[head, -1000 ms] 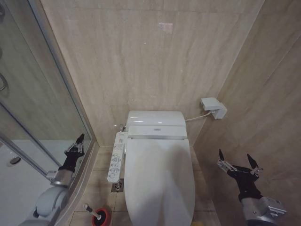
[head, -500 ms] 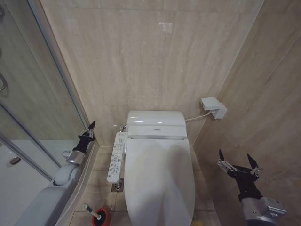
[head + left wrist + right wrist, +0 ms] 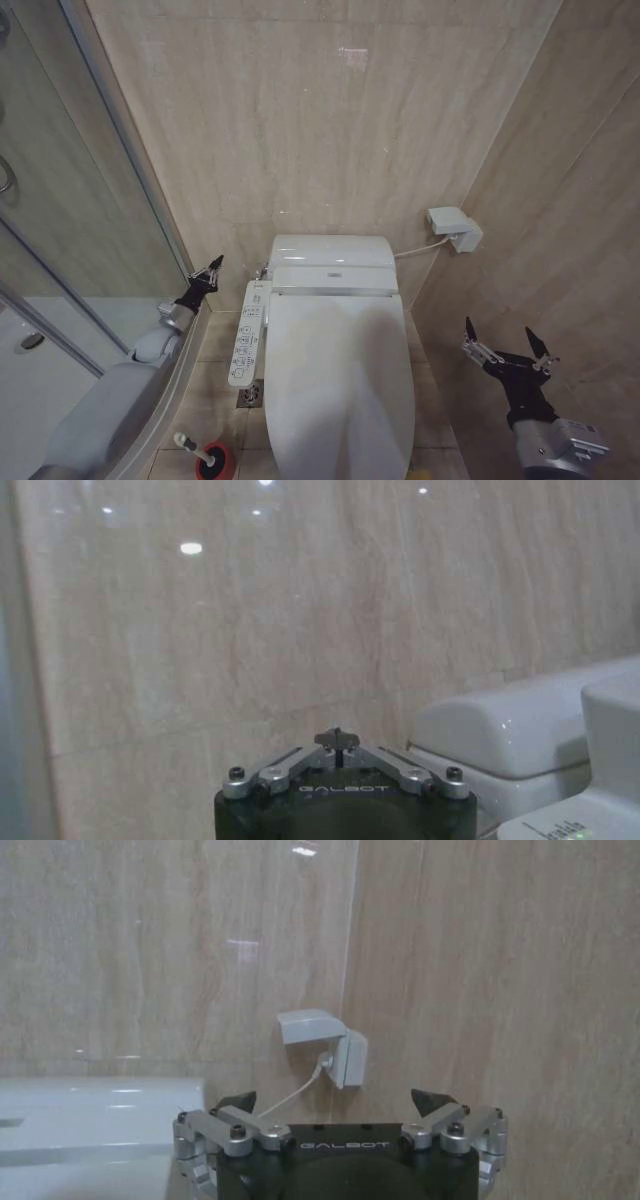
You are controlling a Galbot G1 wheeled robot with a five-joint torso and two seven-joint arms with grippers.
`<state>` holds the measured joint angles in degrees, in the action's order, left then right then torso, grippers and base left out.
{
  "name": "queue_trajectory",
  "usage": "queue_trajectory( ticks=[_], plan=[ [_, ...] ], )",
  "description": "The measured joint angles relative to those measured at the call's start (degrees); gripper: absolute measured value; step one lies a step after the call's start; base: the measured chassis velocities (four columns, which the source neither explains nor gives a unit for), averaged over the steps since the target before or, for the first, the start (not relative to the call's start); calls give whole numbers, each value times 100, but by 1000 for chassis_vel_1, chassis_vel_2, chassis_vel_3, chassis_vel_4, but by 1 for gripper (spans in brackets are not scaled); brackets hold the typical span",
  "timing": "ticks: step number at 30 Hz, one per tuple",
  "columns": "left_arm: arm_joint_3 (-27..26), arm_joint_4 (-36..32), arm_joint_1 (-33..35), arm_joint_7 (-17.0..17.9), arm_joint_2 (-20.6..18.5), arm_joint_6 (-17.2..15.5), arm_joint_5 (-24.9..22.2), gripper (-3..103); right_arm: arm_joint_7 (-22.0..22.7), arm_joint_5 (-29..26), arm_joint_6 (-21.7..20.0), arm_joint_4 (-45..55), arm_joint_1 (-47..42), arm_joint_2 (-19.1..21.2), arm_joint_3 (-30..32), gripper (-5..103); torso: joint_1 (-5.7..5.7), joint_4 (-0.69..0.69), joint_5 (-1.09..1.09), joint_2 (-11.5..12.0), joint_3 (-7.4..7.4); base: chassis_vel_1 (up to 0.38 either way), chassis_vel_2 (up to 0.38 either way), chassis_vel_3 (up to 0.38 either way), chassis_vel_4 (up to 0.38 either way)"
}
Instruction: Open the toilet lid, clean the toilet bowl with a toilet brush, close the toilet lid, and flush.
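The glossy white toilet lid (image 3: 340,385) lies shut over the toilet bowl, which is hidden beneath it. On the floor at the lower left, the toilet brush (image 3: 190,446) stands in its red cup (image 3: 216,464). My left gripper (image 3: 209,268) hangs above the floor between the shower glass and the toilet's side panel (image 3: 247,335). The left wrist view shows that gripper (image 3: 338,740) shut and holding nothing, with the toilet's rear housing (image 3: 500,727) beside it. My right gripper (image 3: 505,346) is open and empty, right of the toilet near the side wall, and is also seen from its wrist (image 3: 335,1102).
A curved glass shower screen (image 3: 70,200) and white shower tray (image 3: 40,385) close off the left. A white wall box (image 3: 452,228) with a cable sits right of the tank, also seen as the box (image 3: 325,1041). A floor drain (image 3: 250,395) lies beside the toilet.
My left arm has stretched forward and to the right, bringing its gripper from the shower screen's edge toward the toilet's side panel. The right arm has not moved.
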<state>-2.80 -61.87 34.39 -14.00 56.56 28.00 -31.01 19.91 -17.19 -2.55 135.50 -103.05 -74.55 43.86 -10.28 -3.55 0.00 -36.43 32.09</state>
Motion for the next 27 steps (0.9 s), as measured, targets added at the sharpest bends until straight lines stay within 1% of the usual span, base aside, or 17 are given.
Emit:
queue_trajectory(
  ticks=[4,7,8,10,11,12,17,20,23,25,27],
  plan=[
    [188,173,-214,-83,46,0,112,0,0,0,0,0,0,0,0,100,0,0,-1,0,0,0,0,0,0],
    [371,357,-388,-256,62,1,238,0,0,0,0,0,0,0,0,100,0,0,-1,0,0,0,0,0,0],
    [371,357,-388,-256,62,1,238,0,0,0,0,0,0,0,0,100,0,0,-1,0,0,0,0,0,0],
    [431,499,-490,-413,77,6,367,0,0,0,0,0,0,0,0,100,0,0,0,0,0,0,0,0,0],
    [458,643,-571,-567,91,52,511,0,0,0,0,0,0,0,0,100,0,0,-1,0,0,0,0,0,0],
    [470,716,-609,-643,98,78,573,0,0,0,0,0,0,0,0,100,0,0,-1,0,0,0,0,0,0],
    [558,934,-718,-816,92,130,660,0,0,0,0,0,0,0,0,100,0,0,-1,0,0,0,0,0,0],
    [613,1106,-790,-1000,104,229,730,0,0,0,0,0,0,0,0,100,0,0,-1,-1,0,0,0,0,0],
    [621,1161,-813,-1039,126,279,785,0,0,0,0,0,0,0,0,100,0,0,-1,0,0,0,0,0,0],
    [620,1259,-873,-1103,185,408,960,0,0,0,0,0,0,0,0,100,0,0,-1,0,0,0,0,0,0],
    [619,1280,-890,-1118,197,434,1018,0,0,0,0,0,0,0,0,100,0,0,-1,-1,0,0,0,0,0]
  ],
)
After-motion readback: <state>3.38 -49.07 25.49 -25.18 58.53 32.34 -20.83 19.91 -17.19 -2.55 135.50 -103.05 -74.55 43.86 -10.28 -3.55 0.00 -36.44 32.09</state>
